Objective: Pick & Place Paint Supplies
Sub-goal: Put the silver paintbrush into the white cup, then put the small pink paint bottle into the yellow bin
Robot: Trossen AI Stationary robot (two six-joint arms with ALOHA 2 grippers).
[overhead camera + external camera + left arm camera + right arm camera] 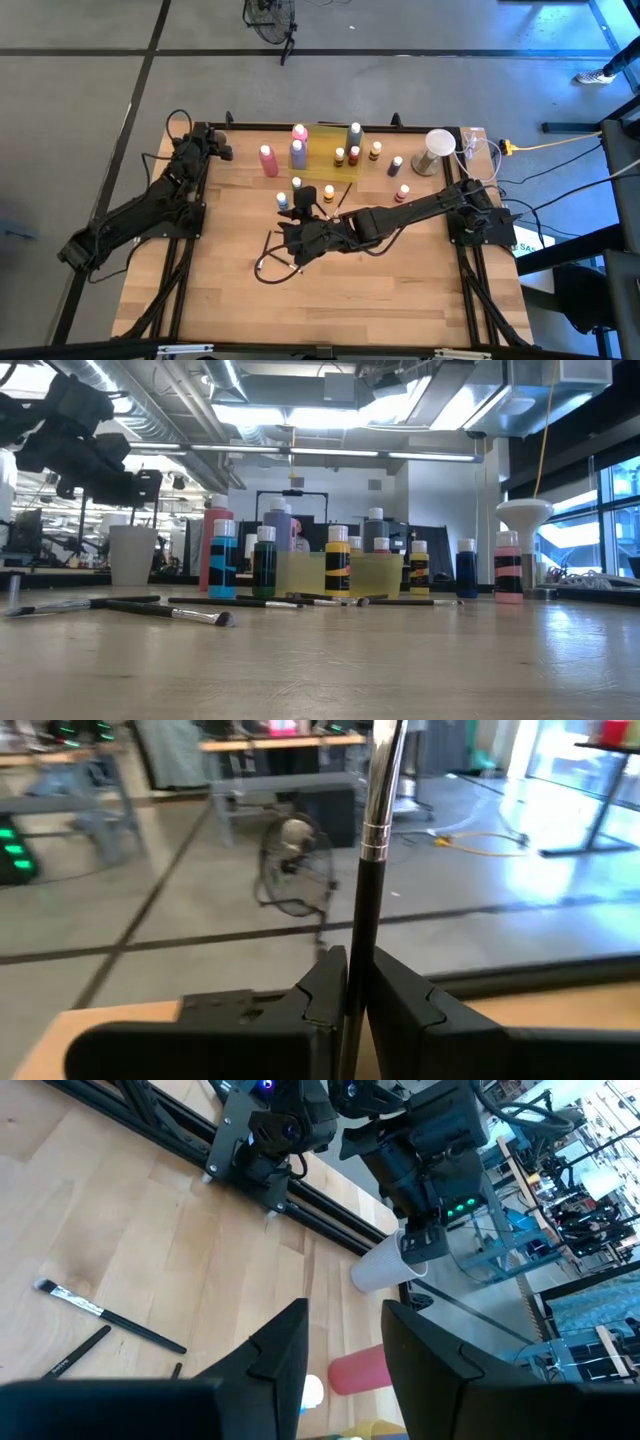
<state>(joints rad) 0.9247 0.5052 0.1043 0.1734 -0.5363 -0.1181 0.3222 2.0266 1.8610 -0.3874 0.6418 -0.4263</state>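
At the front of the table, two loose brushes [175, 612] lie flat on the wood, white tips showing, and nothing is touching them. Just behind them, mid-table, my right pincer [298, 245] hangs high with its fingers [285, 1350] spread apart. It is released, with nothing between them but open air.

Past it stands the row of small white-capped bottles: a blue one [223, 560], a yellow one [338, 560] and more beside them, all upright. Behind those is the translucent yellow tray [330, 140], with the tall grey bottle [355, 135] standing at it. To its left are the tall purple bottle [298, 153] and the tall pink bottle [267, 160], upright and close together.

Far back on the left corner, my left pincer [355, 970] is clenched on a dark held brush [372, 840]. Both fingers are pressed to the handle, and the silver ferrule stands straight up above them. A white cup [385, 1265] sits just beneath that pincer. At the far right corner, a pale cup stands alone.
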